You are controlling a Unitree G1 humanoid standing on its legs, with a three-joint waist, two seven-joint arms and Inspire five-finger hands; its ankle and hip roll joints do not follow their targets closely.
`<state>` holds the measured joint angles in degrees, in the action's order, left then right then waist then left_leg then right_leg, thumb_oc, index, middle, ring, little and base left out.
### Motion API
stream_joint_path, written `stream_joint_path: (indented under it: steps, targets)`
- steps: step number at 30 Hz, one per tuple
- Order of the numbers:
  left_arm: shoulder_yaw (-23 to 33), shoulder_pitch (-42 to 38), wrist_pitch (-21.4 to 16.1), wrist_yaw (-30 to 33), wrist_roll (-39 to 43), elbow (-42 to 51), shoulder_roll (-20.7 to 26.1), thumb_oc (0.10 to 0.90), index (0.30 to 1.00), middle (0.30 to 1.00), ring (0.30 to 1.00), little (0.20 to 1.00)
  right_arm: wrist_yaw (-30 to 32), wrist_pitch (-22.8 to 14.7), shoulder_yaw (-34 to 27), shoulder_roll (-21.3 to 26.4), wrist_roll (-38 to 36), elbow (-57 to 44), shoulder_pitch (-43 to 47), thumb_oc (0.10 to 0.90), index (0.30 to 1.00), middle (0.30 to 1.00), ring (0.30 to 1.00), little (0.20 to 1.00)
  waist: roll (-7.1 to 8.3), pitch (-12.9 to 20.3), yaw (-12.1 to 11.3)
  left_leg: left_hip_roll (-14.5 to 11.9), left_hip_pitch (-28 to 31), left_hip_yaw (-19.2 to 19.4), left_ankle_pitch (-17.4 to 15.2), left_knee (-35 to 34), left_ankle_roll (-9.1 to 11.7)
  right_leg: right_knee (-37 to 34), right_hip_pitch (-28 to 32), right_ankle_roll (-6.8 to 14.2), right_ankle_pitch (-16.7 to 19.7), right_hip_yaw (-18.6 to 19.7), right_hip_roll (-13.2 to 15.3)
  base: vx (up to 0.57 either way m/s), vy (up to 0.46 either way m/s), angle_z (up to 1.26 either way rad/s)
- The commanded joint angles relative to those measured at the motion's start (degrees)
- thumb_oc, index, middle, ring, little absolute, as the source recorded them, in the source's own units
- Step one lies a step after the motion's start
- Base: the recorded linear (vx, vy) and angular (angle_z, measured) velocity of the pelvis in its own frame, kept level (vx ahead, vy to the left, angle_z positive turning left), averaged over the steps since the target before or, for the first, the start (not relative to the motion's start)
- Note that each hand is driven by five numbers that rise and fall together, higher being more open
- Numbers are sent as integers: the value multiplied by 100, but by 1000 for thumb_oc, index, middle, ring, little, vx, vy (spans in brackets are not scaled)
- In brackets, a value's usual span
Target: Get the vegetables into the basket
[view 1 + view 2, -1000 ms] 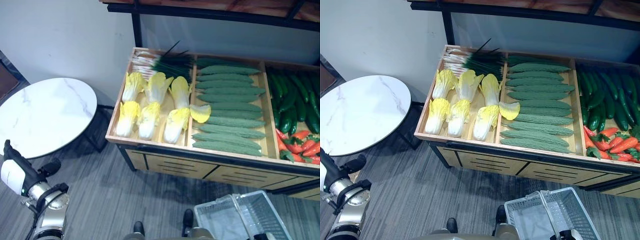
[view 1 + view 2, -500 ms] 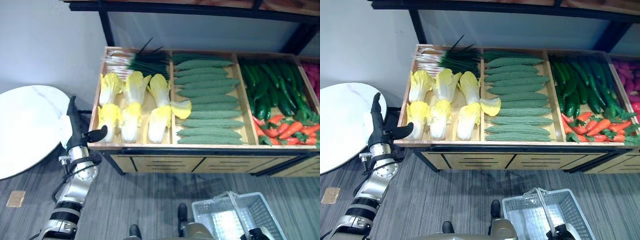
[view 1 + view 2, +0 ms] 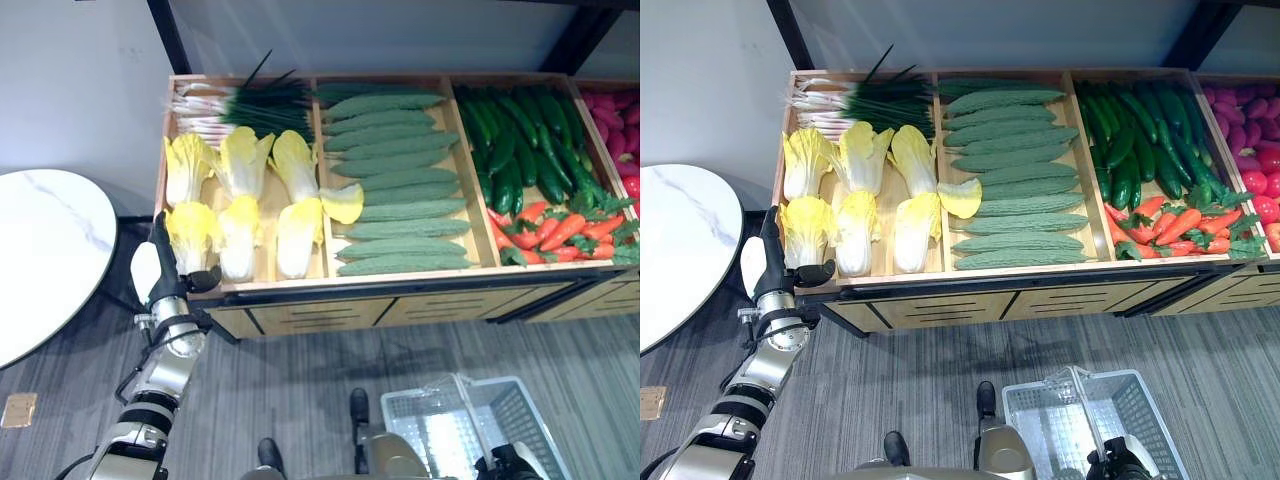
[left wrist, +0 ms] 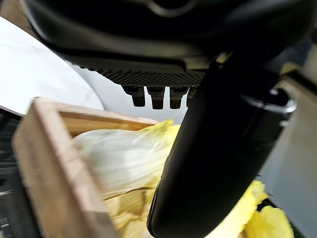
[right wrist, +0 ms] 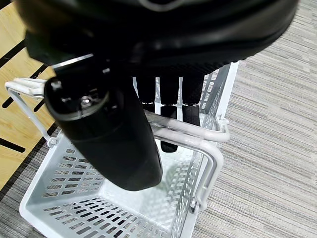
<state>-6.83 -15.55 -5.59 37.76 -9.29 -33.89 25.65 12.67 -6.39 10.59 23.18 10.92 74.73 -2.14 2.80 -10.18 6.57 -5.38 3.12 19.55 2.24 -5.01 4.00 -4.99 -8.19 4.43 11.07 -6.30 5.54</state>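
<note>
The basket (image 3: 1080, 425) looks empty, its handle clasped by the right robot hand (image 5: 168, 119). The left robot hand (image 3: 165, 265), fingers straight, is at the display's front-left corner beside a cabbage (image 3: 192, 232); no vegetable picked yet.

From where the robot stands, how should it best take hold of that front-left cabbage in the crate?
Probably across its pale stalk end, coming from above at the crate's front edge. The front-left cabbage lies lengthwise, yellow leaves to the back, firm tapered base toward the robot. The left hand hovers open just outside the wooden crate there, while the right hand holds the basket's handle.
</note>
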Motion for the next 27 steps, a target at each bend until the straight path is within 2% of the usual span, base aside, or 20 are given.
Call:
stream_joint_path:
  steps: [1,14,18,23,27]
  targets:
    - [50,-982,-152,556,-439,-231,403,900,1000,1000,1000,1000,289,-66,384,145,54,89,193,400,300,300,300,300,291,136,-27,-311,1,-572,2,1,314,250,-34,652,-133,329,469,0,0,0]
    - [-427,-1875,532,311,-378,-1765,494,900,1000,1000,1000,1000,317,17,627,247,86,-41,473,400,300,300,300,300,322,-108,16,-340,-158,-522,91,1,324,337,-343,631,-66,453,407,-20,0,-6]
    - [-739,-2149,626,90,-614,-1874,632,900,1000,1000,1000,1000,283,21,680,292,55,-90,505,400,300,300,300,300,289,-199,19,-341,-203,-538,111,1,321,362,-413,625,-56,470,399,0,0,0]
    - [-1009,-2190,675,133,-1109,-1781,774,900,1000,1000,1000,1000,252,-34,718,262,17,-134,524,400,300,300,300,300,285,-260,22,-349,-223,-535,112,1,327,386,-467,622,-64,505,390,0,0,0]
    - [-1301,-2002,675,279,-1871,-1379,963,900,1000,1000,1000,1000,277,-137,730,216,-3,-120,519,400,300,300,300,300,280,-295,13,-359,-212,-530,97,1,336,406,-477,626,-81,523,387,0,0,0]
